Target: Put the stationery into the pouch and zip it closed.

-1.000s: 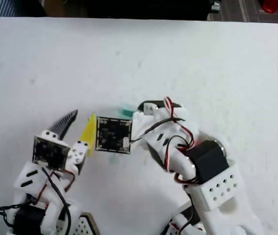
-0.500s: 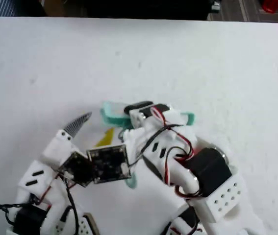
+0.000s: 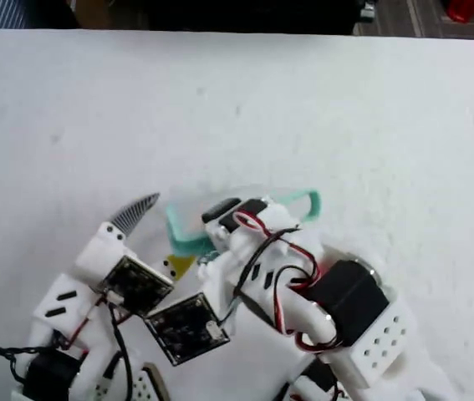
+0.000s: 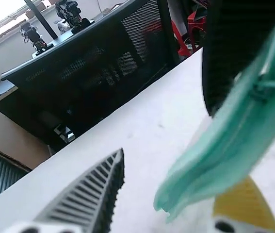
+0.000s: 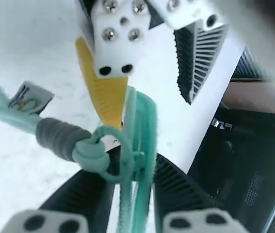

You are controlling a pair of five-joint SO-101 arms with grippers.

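The pouch (image 3: pixel 308 203) is clear with a teal zip edge and lies at the middle of the white table. My right gripper (image 3: pixel 213 221) is shut on that teal edge (image 5: pixel 144 116), its black fingers (image 5: pixel 86 194) on either side of it. A grey bead zip pull (image 5: pixel 55 136) on a teal cord hangs beside the grip. My left gripper (image 3: pixel 160 238) stands open just left of the pouch. Its black ribbed finger (image 4: pixel 93 194) and yellow finger (image 4: pixel 246 208) straddle the pouch's end (image 4: pixel 215 165) without closing on it.
Both arms crowd the near middle of the table (image 3: pixel 345 100). The far half and both sides are bare white surface. A dark mesh panel (image 4: pixel 103 73) stands beyond the table's far edge.
The right wrist has rolled and drawn the pouch out into sight, then nearer. The left gripper has swung right and now has its open fingers at the pouch's left end.
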